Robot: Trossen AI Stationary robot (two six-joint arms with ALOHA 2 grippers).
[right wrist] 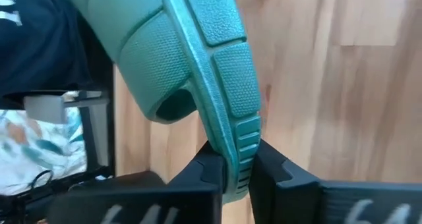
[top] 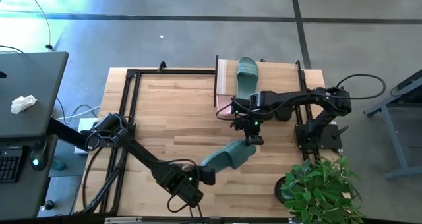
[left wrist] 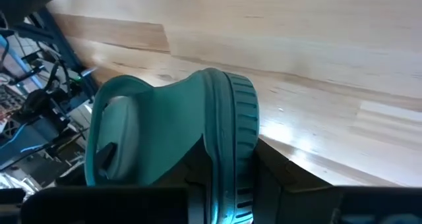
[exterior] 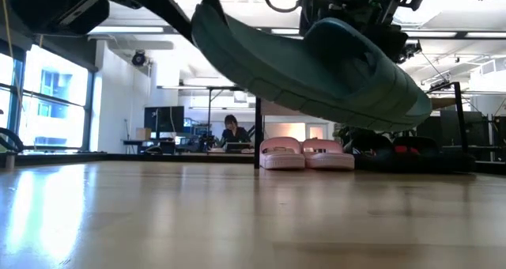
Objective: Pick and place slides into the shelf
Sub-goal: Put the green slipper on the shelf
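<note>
Grippers share one teal slide (top: pixel 229 156) in the high view: left gripper (top: pixel 206 175) clamps its heel, right gripper (top: pixel 251 140) its toe. Low view shows it clear above the table (exterior: pixel 158 221). Wrist views show each gripper's fingers (right wrist: pixel 211 168) pinching the sole edge.

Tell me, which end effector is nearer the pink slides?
Right. The right end effector grips the teal slide just in front of the pink slides; the left end effector holds its other end, farther away.
</note>
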